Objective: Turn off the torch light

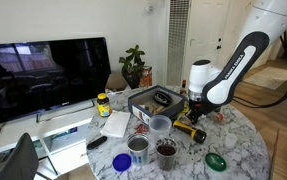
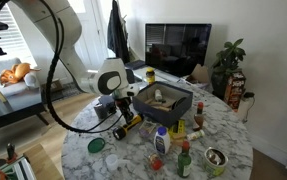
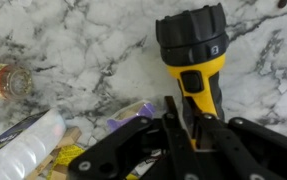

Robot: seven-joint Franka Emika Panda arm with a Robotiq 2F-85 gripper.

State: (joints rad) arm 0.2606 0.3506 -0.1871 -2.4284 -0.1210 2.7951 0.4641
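The torch light (image 3: 193, 50) lies flat on the marble table, with a yellow body and a black head at the far end. My gripper (image 3: 188, 125) is over its tail end. The two fingers are close together above the yellow body, narrower than its width, not around it. In both exterior views the gripper (image 1: 193, 113) (image 2: 123, 108) points down at the torch light (image 1: 191, 130) (image 2: 126, 126) on the table. No beam is visible.
A dark box (image 1: 153, 98) (image 2: 163, 100) stands behind the torch. Cups (image 1: 160, 125), a yellow-lidded jar (image 1: 103, 103) and a green lid (image 1: 215, 160) crowd the table. A clear plastic bottle (image 3: 28, 140) and a small spice jar (image 3: 3, 80) lie beside my gripper.
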